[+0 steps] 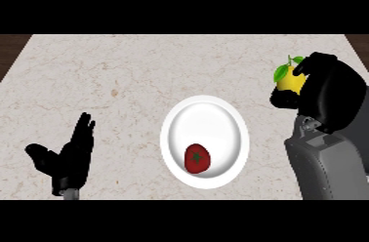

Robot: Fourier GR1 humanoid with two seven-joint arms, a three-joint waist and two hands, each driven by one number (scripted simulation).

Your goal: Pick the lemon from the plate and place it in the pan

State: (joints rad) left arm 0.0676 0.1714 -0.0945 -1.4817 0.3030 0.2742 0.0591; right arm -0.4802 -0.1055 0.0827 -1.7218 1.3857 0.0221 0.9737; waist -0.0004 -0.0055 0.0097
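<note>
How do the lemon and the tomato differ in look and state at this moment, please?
The lemon is yellow with green leaves; the tomato is red with a dark green stem mark. The lemon is off the plate, held by the right hand to the plate's right; the tomato lies on the white plate, near its lower part, untouched. Both are small rounded items.
</note>
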